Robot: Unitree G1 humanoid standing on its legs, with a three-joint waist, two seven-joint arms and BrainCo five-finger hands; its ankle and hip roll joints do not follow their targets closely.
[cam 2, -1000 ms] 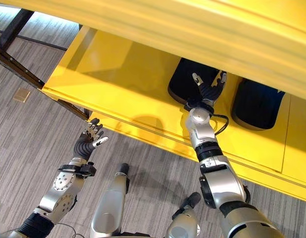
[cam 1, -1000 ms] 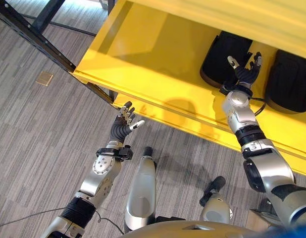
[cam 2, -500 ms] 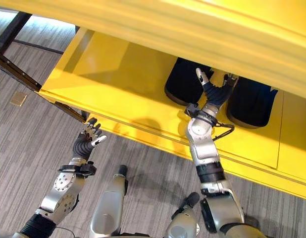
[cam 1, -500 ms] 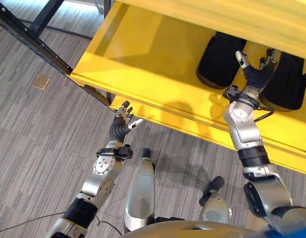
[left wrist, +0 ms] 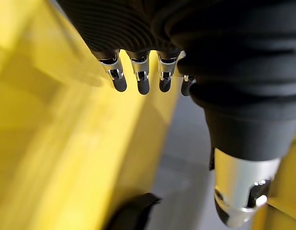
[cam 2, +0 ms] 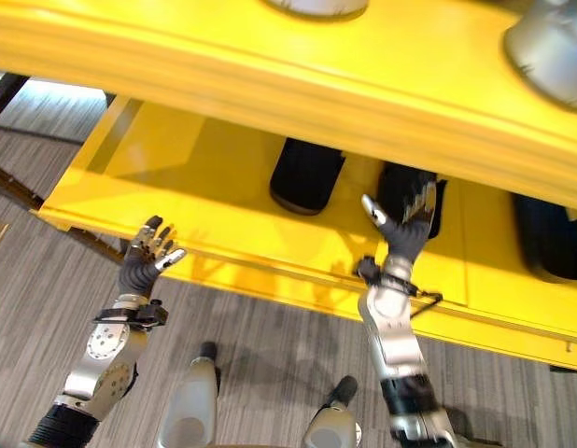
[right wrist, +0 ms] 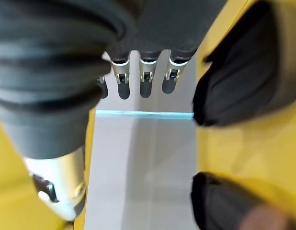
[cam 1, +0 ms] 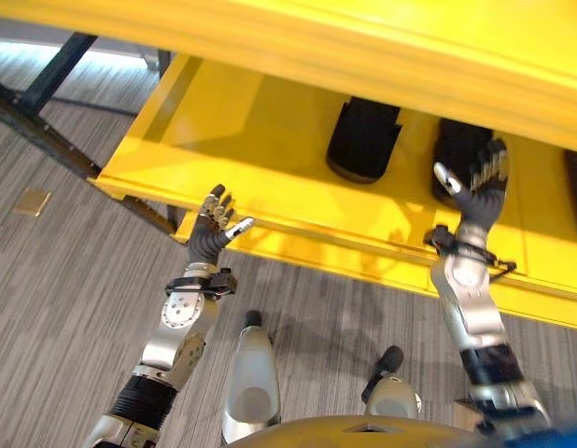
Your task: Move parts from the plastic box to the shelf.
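Yellow shelf (cam 1: 270, 131), lower tier: carries 3 black parts in a row toward its back. Part 1 (cam 1: 363, 140) stands nearest the shelf's open left end; part 2 (cam 1: 457, 154) sits just beside it to the right; part 3 (cam 2: 550, 238) lies at the far right end, partly hidden under the upper tier's front edge. Right hand (cam 1: 475, 191): raised over the front edge of the lower tier, fingers straight and spread, thumb held apart, holding nothing; it stands directly in front of part 2 and overlaps it in the head views, with part 1 to its left; contact with part 2 cannot be told. In the right wrist view the fingers (right wrist: 144, 79) hang straight, with 2 black parts showing past them on yellow shelf surface. Left hand (cam 1: 214, 229): held up at the front edge of the lower tier near its left corner, fingers relaxed and apart, empty, well apart from all 3 parts. Upper tier: grey rounded objects (cam 2: 545, 42) rest on top near its front edge. Floor (cam 1: 74, 271): grey striped carpet.
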